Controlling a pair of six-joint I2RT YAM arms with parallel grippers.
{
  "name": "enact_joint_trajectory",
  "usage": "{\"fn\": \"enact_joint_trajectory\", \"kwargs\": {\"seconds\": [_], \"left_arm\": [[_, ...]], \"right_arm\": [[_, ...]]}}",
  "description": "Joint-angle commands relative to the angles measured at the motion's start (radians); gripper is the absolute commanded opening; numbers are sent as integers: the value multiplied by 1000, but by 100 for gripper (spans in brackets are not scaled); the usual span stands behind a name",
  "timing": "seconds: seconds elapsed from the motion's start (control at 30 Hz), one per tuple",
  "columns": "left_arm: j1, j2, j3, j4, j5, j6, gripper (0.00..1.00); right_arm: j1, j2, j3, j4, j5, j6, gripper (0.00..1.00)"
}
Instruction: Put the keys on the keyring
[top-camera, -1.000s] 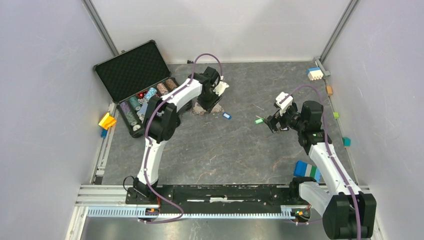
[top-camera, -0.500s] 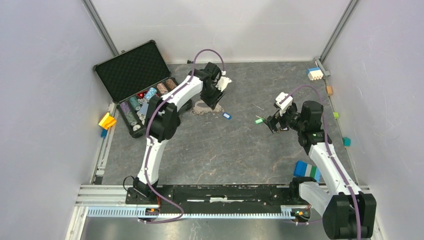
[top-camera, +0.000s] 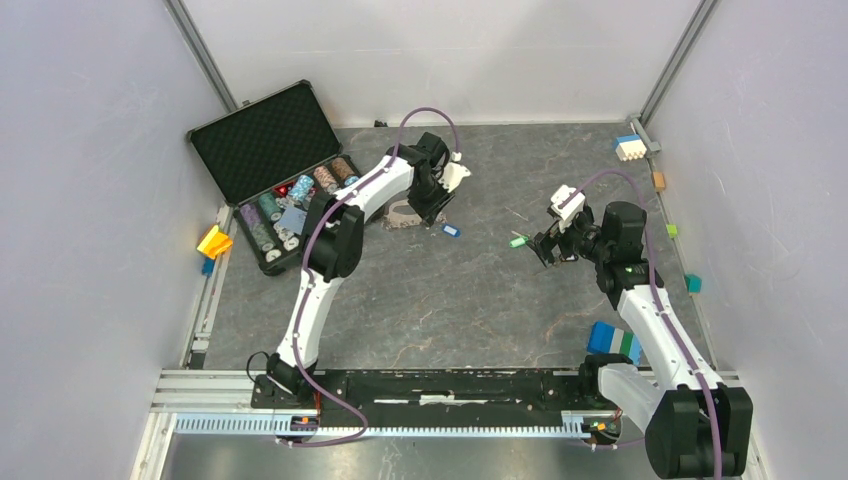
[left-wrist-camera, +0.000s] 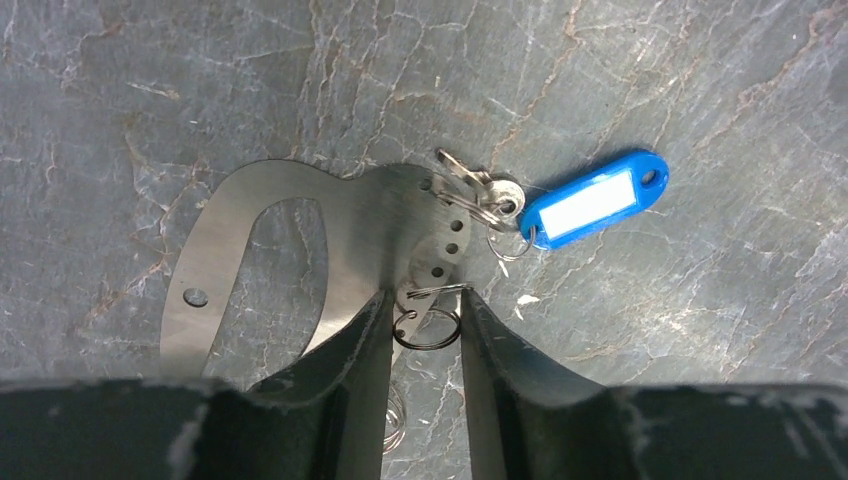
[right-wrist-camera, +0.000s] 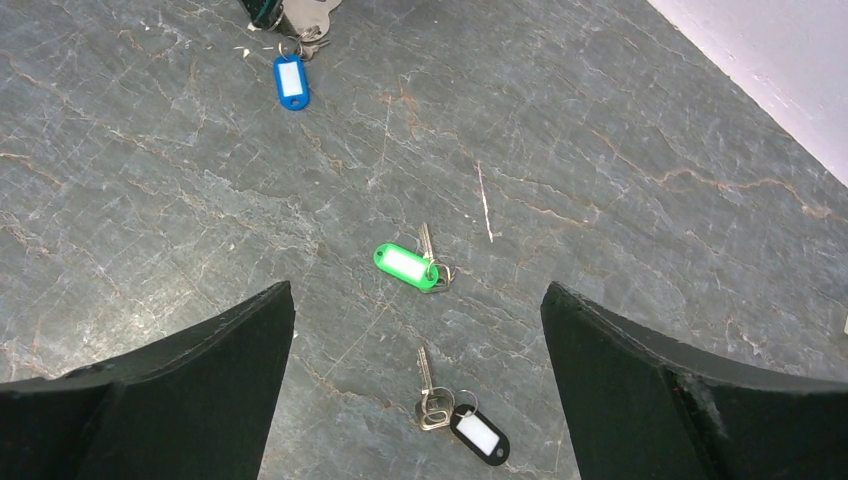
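The keyring, a flat grey metal loop with a row of small holes, lies on the stone table top. The blue-tagged key lies at its holed end. My left gripper points down at that end with its jaws a narrow gap apart, open. A small dark wire ring sits between the jaws, and the left finger overlaps the keyring's edge. From above, the left gripper stands over the keyring's right end. My right gripper is wide open and holds nothing. It hovers over the green-tagged key and the black-tagged key.
An open black case with poker chips stands at the back left. Coloured blocks lie along the edges: yellow, white and blue, teal, and blue and green by the right arm.
My left gripper has swung right, from over the keyring to its right end near the blue-tagged key, and its jaws have narrowed a little. The right arm has not moved.
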Motion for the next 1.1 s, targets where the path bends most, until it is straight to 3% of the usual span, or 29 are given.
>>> {"fn": "enact_joint_trajectory", "kwargs": {"seconds": [0.0, 0.17, 0.3, 0.7, 1.07], "left_arm": [[-3, 4, 20, -1, 48, 56, 34], [-2, -23, 4, -1, 58, 53, 23], [-2, -51, -10, 0, 54, 50, 22], [-3, -78, -33, -1, 44, 39, 41], [-2, -107, -56, 0, 62, 30, 39]], "right_arm": [[-1, 0, 14, 14, -18, -11, 98], [-1, 4, 14, 14, -21, -13, 98], [-1, 4, 13, 17, -23, -14, 98], [-1, 7, 10, 17, -24, -15, 98], [0, 8, 9, 17, -29, -16, 98]]}}
